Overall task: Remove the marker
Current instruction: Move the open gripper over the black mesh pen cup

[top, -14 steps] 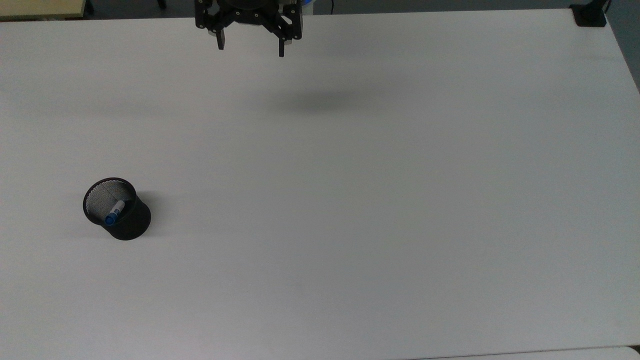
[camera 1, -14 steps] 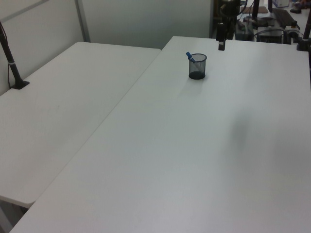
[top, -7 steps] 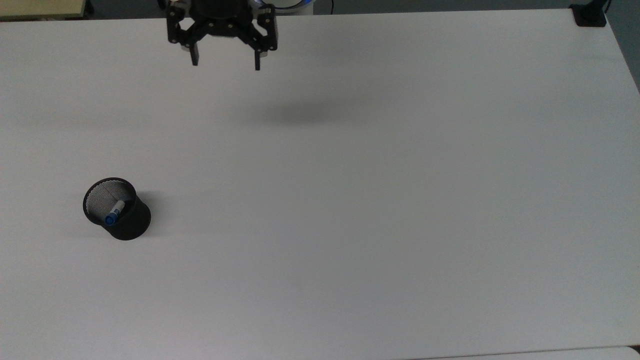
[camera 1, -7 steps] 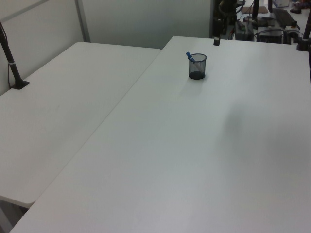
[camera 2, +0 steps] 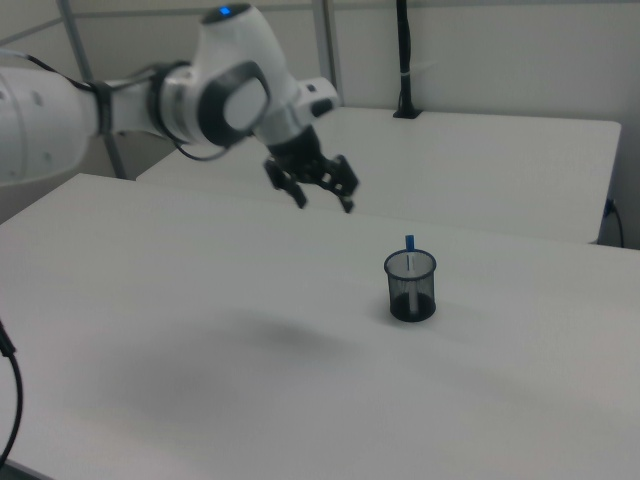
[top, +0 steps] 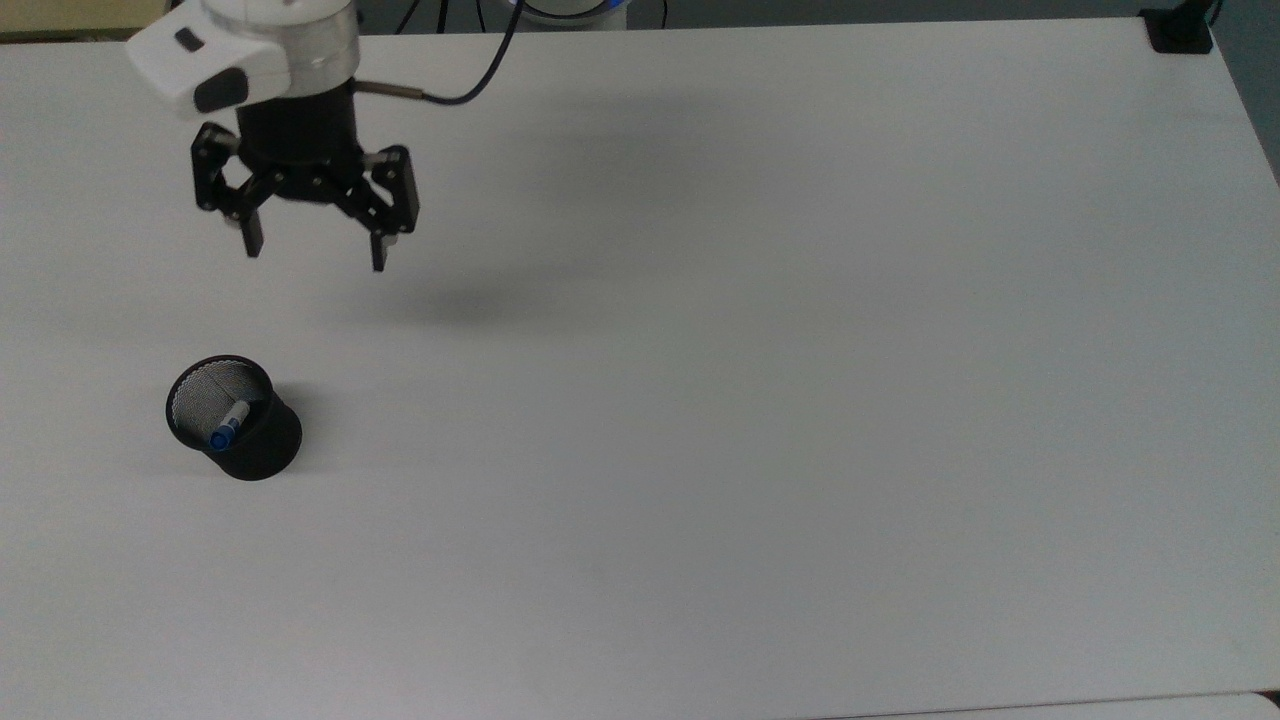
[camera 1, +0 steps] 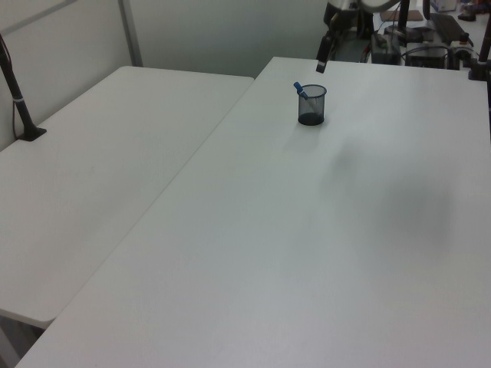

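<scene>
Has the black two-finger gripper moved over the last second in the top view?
Yes. The black two-finger gripper, open, has shifted toward the top view's left and lower in the image, closing on the black mesh cup holding the marker.

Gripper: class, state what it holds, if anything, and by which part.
Nothing. The gripper hangs open above the table, apart from the marker standing in the black mesh cup.

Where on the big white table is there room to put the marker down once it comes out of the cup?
Nearly everywhere. The table is bare from the black mesh cup to the top view's right edge, and below the cup too. The only busy corner is the top view's left, where the cup holds the marker and the open gripper hangs above it.
</scene>
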Motion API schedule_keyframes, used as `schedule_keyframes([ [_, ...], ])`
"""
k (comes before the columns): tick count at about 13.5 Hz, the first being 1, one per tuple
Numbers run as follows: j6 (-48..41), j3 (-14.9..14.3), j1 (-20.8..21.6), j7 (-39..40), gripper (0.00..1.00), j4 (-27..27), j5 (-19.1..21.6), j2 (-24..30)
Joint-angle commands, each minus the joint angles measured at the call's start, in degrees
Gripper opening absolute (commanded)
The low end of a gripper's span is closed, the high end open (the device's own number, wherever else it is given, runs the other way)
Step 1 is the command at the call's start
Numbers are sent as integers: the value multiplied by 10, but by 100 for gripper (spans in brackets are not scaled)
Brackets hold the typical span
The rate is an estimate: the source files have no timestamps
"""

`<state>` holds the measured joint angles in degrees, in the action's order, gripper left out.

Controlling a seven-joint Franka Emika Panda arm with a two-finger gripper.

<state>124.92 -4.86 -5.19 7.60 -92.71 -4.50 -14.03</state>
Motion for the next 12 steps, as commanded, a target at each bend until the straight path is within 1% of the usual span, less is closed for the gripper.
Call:
schedule_keyframes([
  [1, 98, 0, -29, 14, 100, 15, -17, -58],
  [4, 174, 0, -50, 13, 100, 26, -19, -99],
  [7, 255, 0, -59, 8, 92, 32, -19, -138],
  [9, 320, 0, -62, 2, 84, 34, -17, -165],
  [11, 338, -1, -63, -3, 81, 35, -18, -178],
  [12, 339, -1, -63, -3, 74, 35, -18, -182],
])
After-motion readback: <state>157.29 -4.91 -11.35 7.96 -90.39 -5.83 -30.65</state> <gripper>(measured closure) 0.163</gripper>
